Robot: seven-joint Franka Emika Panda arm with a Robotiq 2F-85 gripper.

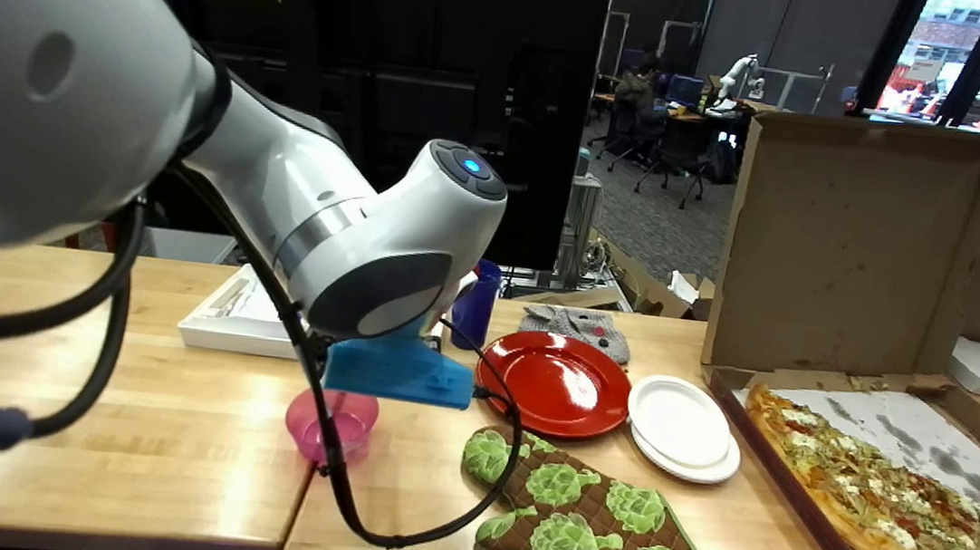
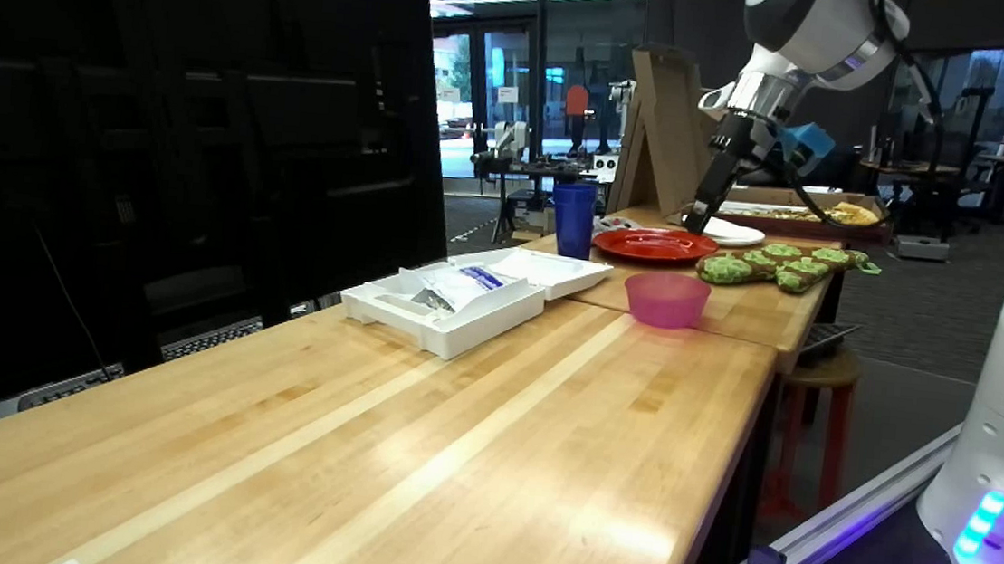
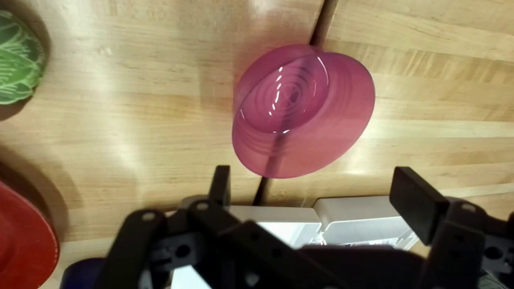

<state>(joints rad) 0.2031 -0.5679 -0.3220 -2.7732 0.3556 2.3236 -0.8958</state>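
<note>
Here's the pink bowl (image 3: 301,116), upright on the counter (image 3: 132,120) and straddling its dark seam; in the wrist view it sits at twelve o'clock from the gripper (image 3: 313,186), whose fingers stand wide apart, a visible gap between them and the bowl. Look up at the arm (image 1: 270,156): smooth, rounded white links slope down from ten o'clock in an exterior view to a bent wrist with a matte blue bracket (image 1: 398,373), while in an exterior view the dark gripper leans, tips pointing down between six and seven o'clock. Now the bowl's make: translucent, flared walls, concentric rings gleaming on its floor. Reading the clock from it in an exterior view: between one and two, a tall blue cup (image 1: 475,305); between two and three, a round, glossy red plate (image 1: 551,384); at three, smooth white plates (image 1: 679,422), one overlapping another; between three and four, a quilted brown oven mitt (image 1: 591,523), printed with green artichokes; between ten and eleven, a flat-sided white box (image 1: 219,339), lying open. Farther out at three, there's a plain brown cardboard pizza box (image 1: 857,250), lid standing up, holding a lumpy-topped pizza (image 1: 893,509) dotted with white dollops.
</note>
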